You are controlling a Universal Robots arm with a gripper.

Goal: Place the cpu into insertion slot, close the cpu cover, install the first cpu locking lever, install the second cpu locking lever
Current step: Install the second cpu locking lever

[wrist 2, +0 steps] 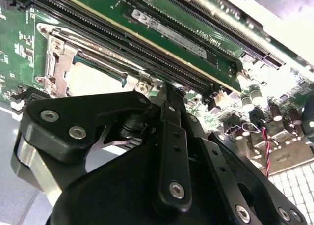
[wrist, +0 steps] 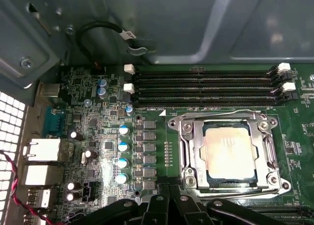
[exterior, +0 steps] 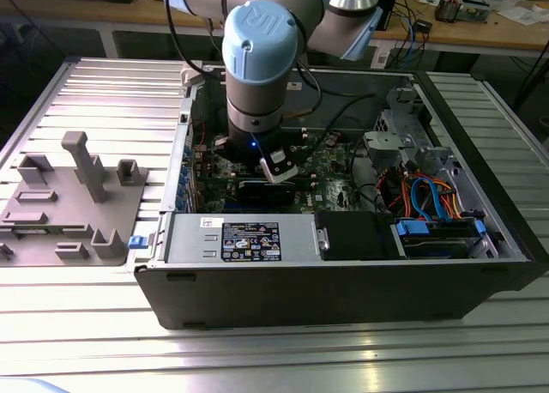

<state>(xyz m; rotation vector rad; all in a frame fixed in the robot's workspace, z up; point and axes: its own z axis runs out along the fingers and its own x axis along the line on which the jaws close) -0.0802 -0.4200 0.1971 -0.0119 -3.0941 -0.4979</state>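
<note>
My tool (wrist: 169,198) hovers just beside the socket, fingers closed on nothing. The cpu (wrist: 229,154) sits inside under the lowered cpu cover (wrist: 189,146).

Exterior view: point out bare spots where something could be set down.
The ribbed table is bare in front of the computer case and behind the grey fixture plate. Inside the case, cables and boards crowd around the arm.

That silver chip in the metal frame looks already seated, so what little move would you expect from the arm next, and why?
Probably a short reach toward the socket's edge to press a locking lever down. In the first wrist view the cpu sits in its slot with the cpu cover lying flat around it, and a thin lever wire runs along one side. The gripper hangs just beside the socket, holding nothing I can see.
</note>
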